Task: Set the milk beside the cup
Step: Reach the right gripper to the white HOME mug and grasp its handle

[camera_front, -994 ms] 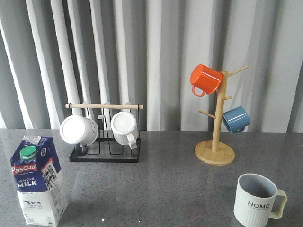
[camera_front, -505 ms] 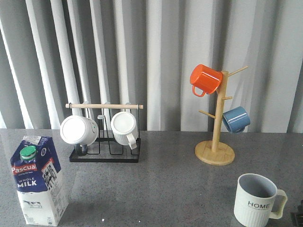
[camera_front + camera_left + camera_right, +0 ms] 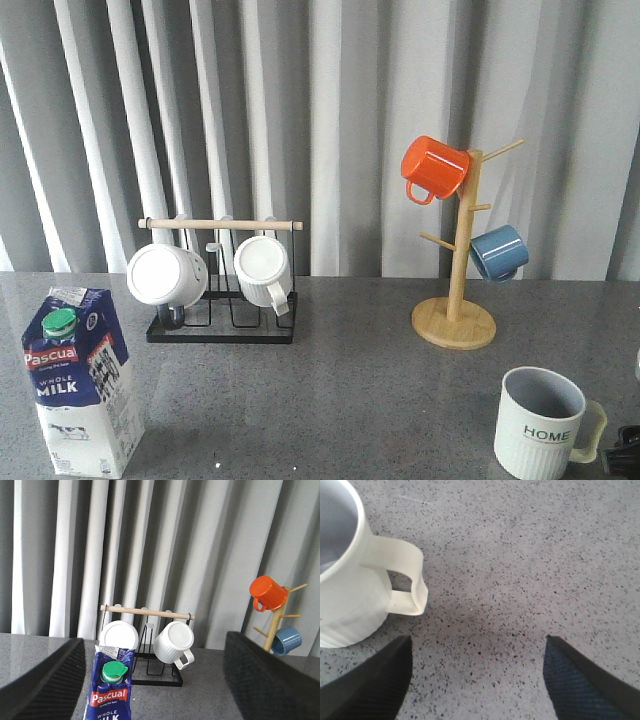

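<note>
1. The milk (image 3: 82, 382) stands upright at the near left of the grey table (image 3: 340, 380), green cap on top, nothing touching it.
2. The cup (image 3: 540, 424) is way over at the near right, upright, handle pointing right. So the two are well apart.
3. Left gripper (image 3: 152, 680): fingers spread wide, empty, the carton top sitting between them in the left wrist view but not touched.
4. Right gripper (image 3: 477, 680): also spread wide and empty, hanging over bare table just to the right of the cup handle. Only a dark bit of it peeks in at the front view's near right corner.
5. Farther back: a black rack (image 3: 222, 300) with two white mugs (image 3: 262, 270) on the left, and a wooden mug tree (image 3: 455, 300) on the right holding an orange mug (image 3: 434, 167) and a blue mug (image 3: 498, 252).
</note>
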Controlling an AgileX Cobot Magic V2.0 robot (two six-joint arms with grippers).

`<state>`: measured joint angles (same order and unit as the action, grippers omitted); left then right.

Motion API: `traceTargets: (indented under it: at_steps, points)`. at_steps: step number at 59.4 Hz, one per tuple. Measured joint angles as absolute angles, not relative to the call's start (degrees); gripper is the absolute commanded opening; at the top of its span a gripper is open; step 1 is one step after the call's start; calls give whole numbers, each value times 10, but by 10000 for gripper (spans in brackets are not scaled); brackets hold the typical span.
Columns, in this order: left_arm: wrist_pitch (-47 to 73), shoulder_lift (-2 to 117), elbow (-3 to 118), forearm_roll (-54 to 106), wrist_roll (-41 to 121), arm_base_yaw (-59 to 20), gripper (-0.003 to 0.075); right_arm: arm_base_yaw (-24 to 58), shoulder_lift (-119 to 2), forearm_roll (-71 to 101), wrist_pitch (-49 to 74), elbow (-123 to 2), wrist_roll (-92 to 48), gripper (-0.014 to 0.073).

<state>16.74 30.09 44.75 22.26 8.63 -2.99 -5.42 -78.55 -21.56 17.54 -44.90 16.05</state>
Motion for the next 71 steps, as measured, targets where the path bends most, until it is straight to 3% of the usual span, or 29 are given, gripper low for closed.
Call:
traceTargets:
  at_steps: [30, 45, 51, 62, 71]
  points:
    - [167, 301, 447, 223, 86, -30, 555, -54, -848, -222, 102, -450, 160, 516]
    - [167, 301, 447, 222, 86, -30, 555, -67, -918, -239, 94, -510, 159, 489]
    - [167, 301, 447, 222, 86, -30, 555, -67, -937, -249, 86, -525, 157, 391]
    - [167, 301, 447, 222, 86, -30, 555, -67, -942, -276, 53, -526, 154, 1]
    - [167, 301, 447, 222, 86, -30, 555, -67, -939, -280, 33, -527, 156, -10]
